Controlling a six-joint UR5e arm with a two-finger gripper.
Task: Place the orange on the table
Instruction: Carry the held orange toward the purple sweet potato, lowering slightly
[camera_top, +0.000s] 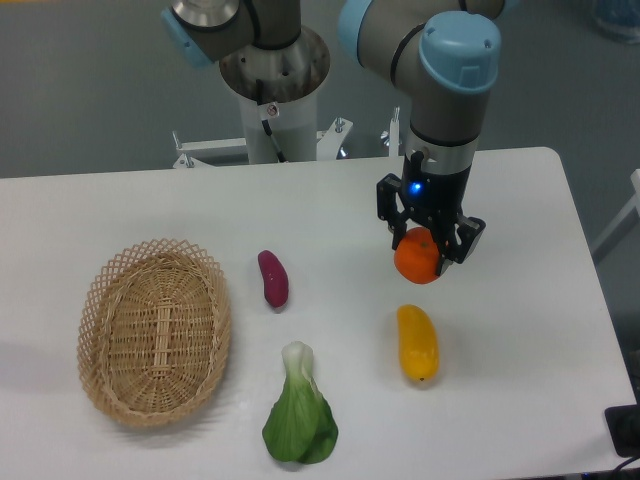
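Note:
The orange (417, 261), a small round bright-orange fruit, sits between the black fingers of my gripper (425, 250) over the right centre of the white table (520, 210). The fingers are closed against its sides. Its top is hidden by the gripper body. The orange hangs above the tabletop, how far above I cannot tell.
An elongated yellow-orange fruit (417, 344) lies just in front of the orange. A purple sweet potato (273, 278) lies mid-table, a green bok choy (299, 420) near the front edge, and an oval wicker basket (154, 331) on the left.

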